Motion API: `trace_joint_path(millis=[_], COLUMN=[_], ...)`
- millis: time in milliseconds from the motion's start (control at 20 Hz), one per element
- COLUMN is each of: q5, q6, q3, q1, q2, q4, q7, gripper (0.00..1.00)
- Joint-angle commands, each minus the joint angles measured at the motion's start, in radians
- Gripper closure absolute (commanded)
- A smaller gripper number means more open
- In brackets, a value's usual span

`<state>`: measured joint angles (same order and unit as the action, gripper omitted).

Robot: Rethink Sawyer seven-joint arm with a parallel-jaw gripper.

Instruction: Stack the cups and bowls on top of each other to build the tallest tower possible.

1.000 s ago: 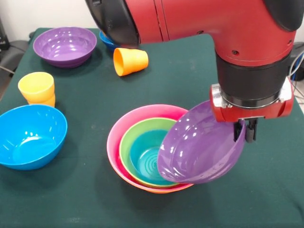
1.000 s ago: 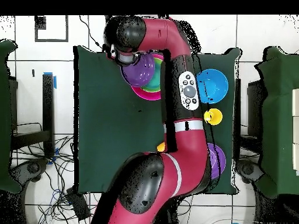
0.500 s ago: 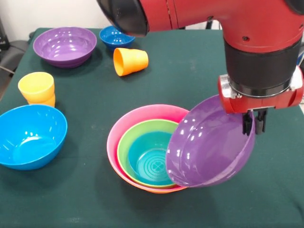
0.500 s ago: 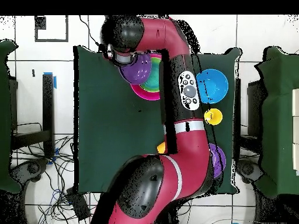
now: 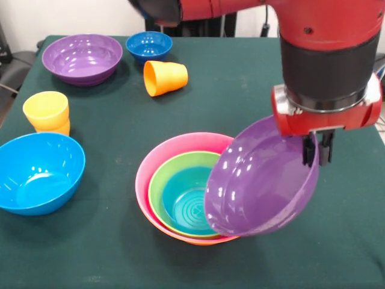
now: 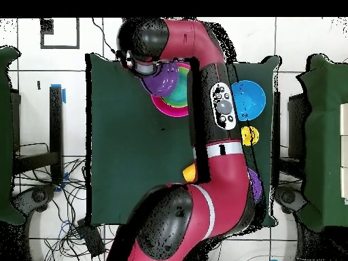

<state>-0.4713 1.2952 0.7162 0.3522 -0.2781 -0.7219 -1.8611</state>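
My gripper (image 5: 316, 150) is shut on the far rim of a purple bowl (image 5: 258, 180), which hangs tilted over the right side of the tower (image 5: 157, 180). The tower is a pink bowl (image 5: 180, 141) with a green bowl (image 5: 174, 165) and a teal bowl (image 5: 183, 201) nested inside, and an orange bowl's edge (image 5: 198, 241) beneath. In the overhead view the held purple bowl (image 6: 162, 80) overlaps the tower (image 6: 170, 109). An orange cup (image 5: 164, 77) lies on its side. A yellow cup (image 5: 46, 108) stands on another cup (image 5: 55, 127).
A light blue bowl (image 5: 37, 171) sits at the left edge, a second purple bowl (image 5: 82, 57) at the far left, and a small dark blue bowl (image 5: 148, 46) beside it. The red arm (image 6: 217, 136) crosses the table in the overhead view.
The arm has risen a little. The held purple bowl still hangs over the tower's right rim, staying tilted in my grip.
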Motion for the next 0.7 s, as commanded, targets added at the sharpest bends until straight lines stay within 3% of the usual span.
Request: trace_joint_path(millis=[50,350,500,700], q5=[-0.037,-0.012,-0.041,-0.012], q6=[-0.096,-0.135,-0.164,-0.232], q3=[-0.073,-0.122,-0.179,-0.198], q1=[0.003,0.002,0.000,0.026], q2=[0.080,-0.011,-0.071,-0.078], q4=[-0.077,-0.184,-0.247,-0.334], q7=[0.042,-0.025,-0.043,-0.089], gripper=[1.00,1.00,1.00,1.00])
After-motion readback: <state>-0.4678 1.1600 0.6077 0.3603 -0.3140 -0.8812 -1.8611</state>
